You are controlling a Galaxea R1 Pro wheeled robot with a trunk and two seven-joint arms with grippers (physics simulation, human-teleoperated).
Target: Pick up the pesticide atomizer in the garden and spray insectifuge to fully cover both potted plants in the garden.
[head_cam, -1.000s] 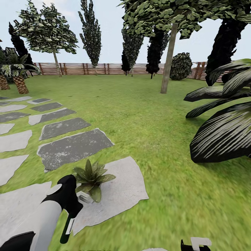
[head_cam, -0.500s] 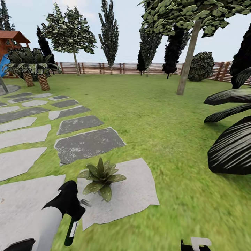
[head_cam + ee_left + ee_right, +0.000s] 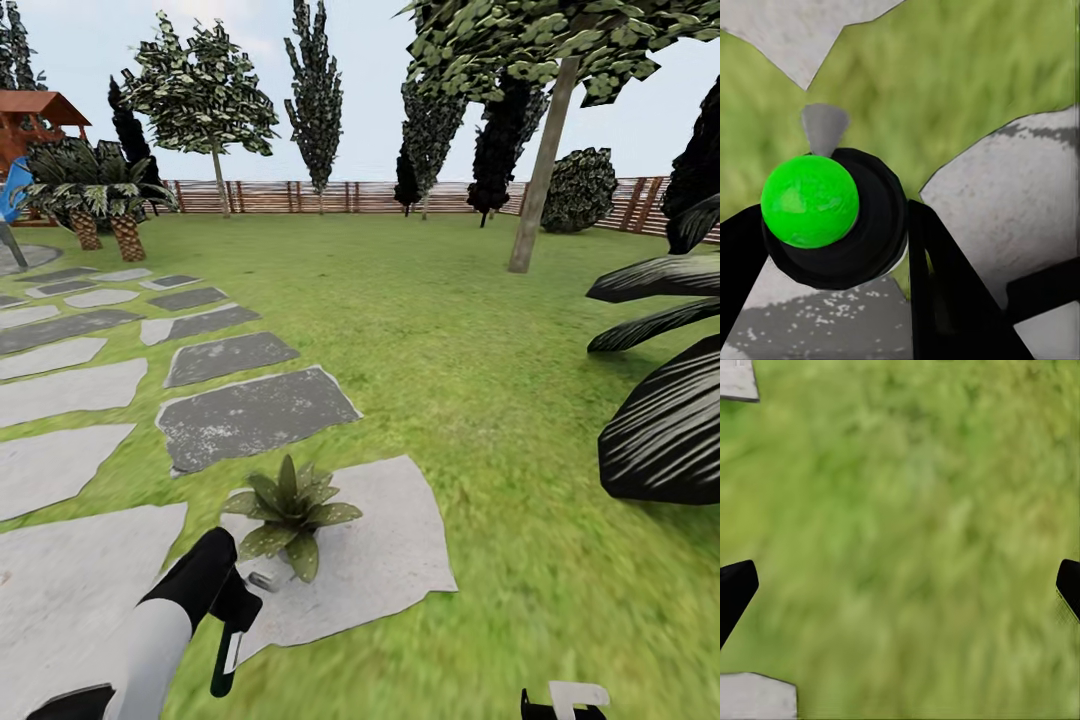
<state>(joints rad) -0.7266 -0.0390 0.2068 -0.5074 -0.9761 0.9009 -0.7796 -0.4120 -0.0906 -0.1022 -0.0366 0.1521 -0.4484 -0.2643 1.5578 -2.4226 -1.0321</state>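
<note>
left gripper (image 3: 832,247) jaws clamp atomizer (image 3: 810,201) | beside potted plant (image 3: 290,508) | right jaws wide

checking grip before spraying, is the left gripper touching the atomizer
Touching. The left wrist view shows the left gripper fingers closed against the atomizer, no gap.

Lawn (image 3: 450,330) w/ grey stepping stones (image 3: 255,415); slatted wooden fence (image 3: 340,196) at rear, trees (image 3: 205,95) along it, pale sky.
</note>
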